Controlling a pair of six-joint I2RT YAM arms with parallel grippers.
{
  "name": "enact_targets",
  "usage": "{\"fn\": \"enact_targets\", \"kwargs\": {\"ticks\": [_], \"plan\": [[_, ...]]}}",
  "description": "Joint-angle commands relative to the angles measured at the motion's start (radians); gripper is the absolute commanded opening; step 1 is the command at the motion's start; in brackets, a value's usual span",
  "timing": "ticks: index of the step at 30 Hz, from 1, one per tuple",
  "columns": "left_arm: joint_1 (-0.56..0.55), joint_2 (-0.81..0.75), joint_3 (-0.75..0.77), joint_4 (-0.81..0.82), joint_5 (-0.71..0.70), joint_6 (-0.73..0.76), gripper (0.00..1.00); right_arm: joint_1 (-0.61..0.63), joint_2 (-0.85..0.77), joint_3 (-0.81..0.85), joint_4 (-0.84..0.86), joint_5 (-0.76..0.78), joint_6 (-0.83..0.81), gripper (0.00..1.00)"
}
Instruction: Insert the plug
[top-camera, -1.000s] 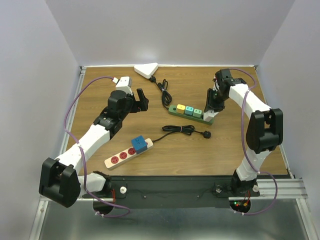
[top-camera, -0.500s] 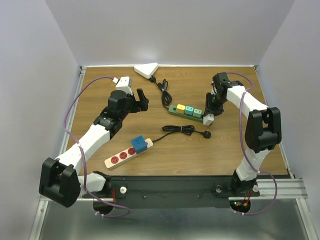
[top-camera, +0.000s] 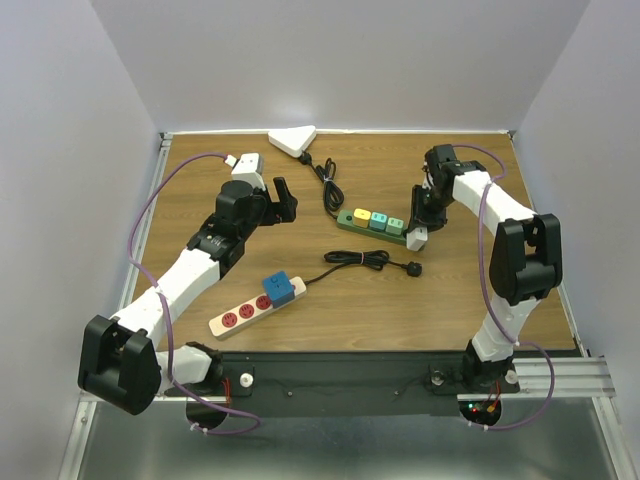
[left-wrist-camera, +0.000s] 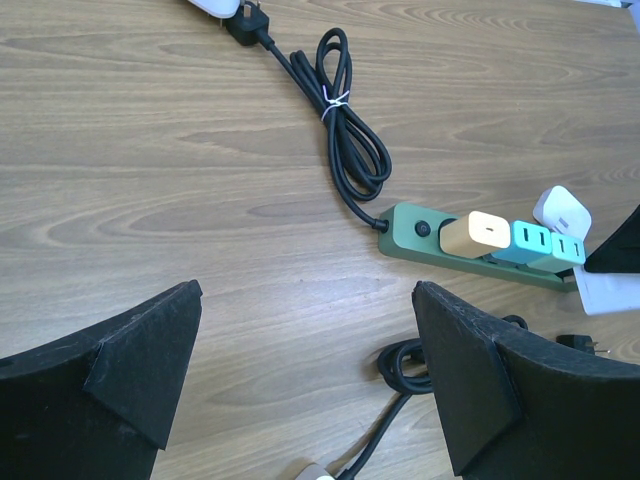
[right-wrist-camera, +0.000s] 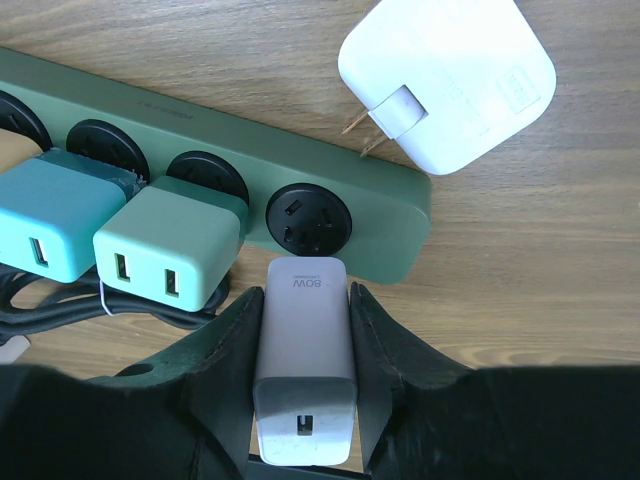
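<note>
My right gripper (right-wrist-camera: 305, 330) is shut on a grey 80W charger plug (right-wrist-camera: 303, 350), held just above the empty black socket (right-wrist-camera: 310, 217) at the right end of the green power strip (right-wrist-camera: 400, 215). Two teal adapters (right-wrist-camera: 165, 250) fill sockets to its left. In the top view the right gripper (top-camera: 420, 225) is at the strip's right end (top-camera: 378, 226). My left gripper (left-wrist-camera: 300, 380) is open and empty above bare wood, left of the strip (left-wrist-camera: 470, 245); in the top view it (top-camera: 285, 200) is at mid-left.
A white square charger (right-wrist-camera: 445, 80) lies beside the strip's end. A coiled black cable (top-camera: 355, 259) with a plug (top-camera: 413, 268) lies in the middle. A white strip with a blue adapter (top-camera: 255, 305) lies at front left. A white triangular device (top-camera: 292, 141) is at the back.
The right gripper with the grey charger has lowered slightly at the green strip's end since a second ago. The left arm has not moved.
</note>
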Motion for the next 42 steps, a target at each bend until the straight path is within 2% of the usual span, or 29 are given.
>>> {"fn": "enact_targets", "kwargs": {"ticks": [1,18,29,42], "plan": [[0.008,-0.002,0.01,0.04,0.011,0.0,0.99,0.012,-0.006,0.057,0.037,0.008,0.006,0.0],[0.008,0.007,0.01,0.047,0.014,0.003,0.99,0.01,-0.015,0.069,0.03,-0.012,0.009,0.01],[0.008,0.005,0.01,0.042,0.013,0.003,0.99,0.01,0.023,0.075,0.031,0.013,0.0,0.0],[0.008,0.005,0.008,0.042,0.011,0.005,0.99,0.01,-0.004,0.062,0.016,0.071,-0.005,0.0]]}}
